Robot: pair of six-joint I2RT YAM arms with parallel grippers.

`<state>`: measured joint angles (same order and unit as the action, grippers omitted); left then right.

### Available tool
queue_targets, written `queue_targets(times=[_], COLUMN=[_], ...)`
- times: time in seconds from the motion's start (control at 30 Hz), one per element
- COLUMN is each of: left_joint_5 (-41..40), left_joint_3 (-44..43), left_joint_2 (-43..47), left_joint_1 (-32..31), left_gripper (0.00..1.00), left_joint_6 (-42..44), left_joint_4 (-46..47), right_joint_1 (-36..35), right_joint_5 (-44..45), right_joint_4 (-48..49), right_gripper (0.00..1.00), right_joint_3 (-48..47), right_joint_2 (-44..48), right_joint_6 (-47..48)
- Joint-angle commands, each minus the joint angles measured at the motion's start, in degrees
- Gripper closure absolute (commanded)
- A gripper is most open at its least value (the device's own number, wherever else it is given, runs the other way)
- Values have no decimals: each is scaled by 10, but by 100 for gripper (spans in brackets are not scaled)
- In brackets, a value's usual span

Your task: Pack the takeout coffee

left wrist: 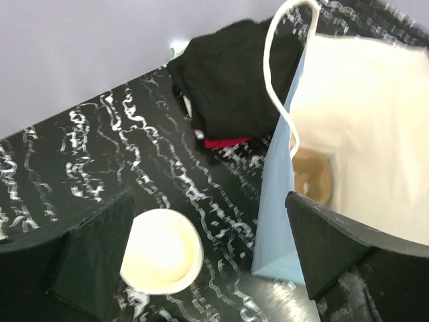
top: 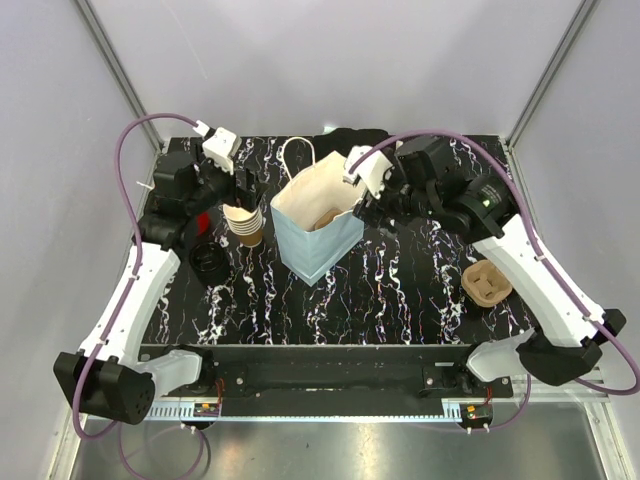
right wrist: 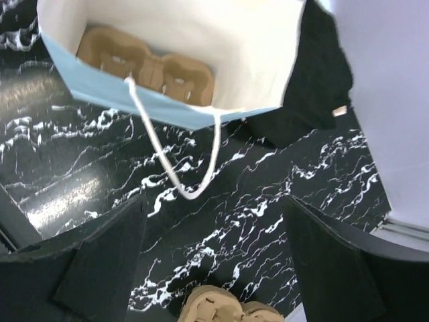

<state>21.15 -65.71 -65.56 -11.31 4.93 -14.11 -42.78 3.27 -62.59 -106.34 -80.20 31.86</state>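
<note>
No lidded takeout coffee shows in any view. A light-blue paper bag [top: 318, 232] stands open mid-table, with a brown cup carrier [right wrist: 144, 64] on its floor. My left gripper [top: 243, 184] hovers open behind a nested stack of tan cups [top: 243, 226]. The stack's cream-lined top cup [left wrist: 161, 251] sits by the left finger [left wrist: 94, 248], and the bag's wall [left wrist: 281, 201] is beside the right one. My right gripper [top: 368, 208] is open at the bag's right rim, with nothing between its fingers [right wrist: 107, 261]. The bag's white handle [right wrist: 181, 181] hangs just ahead of it.
A red cup of straws [top: 203, 221] and black lids [top: 207, 262] stand left of the stack. A second brown carrier [top: 487, 283] lies at the right, also at the wrist view's lower edge [right wrist: 224, 310]. A black cloth bundle [top: 355, 138] sits behind the bag.
</note>
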Motion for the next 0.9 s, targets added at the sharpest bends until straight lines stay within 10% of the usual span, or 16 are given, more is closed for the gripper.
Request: queue_targets(times=[0.0,0.47,0.87], left_joint_5=[10,171,133], left_joint_3=[-29,-92,-93], left_joint_2=[17,-72,-149], left_joint_1=[-2,84,90], left_gripper=[1,1,1], left_joint_6=[88,454,468], left_joint_4=[-55,-304,-311], right_joint_1=[2,9,15], right_joint_5=[-28,-45,-56], right_joint_4=[48,49,48], right_gripper=[14,13,12], right_joint_3=[60,76,73], right_joint_2=[35,94,100], right_joint_6=[31,34,29])
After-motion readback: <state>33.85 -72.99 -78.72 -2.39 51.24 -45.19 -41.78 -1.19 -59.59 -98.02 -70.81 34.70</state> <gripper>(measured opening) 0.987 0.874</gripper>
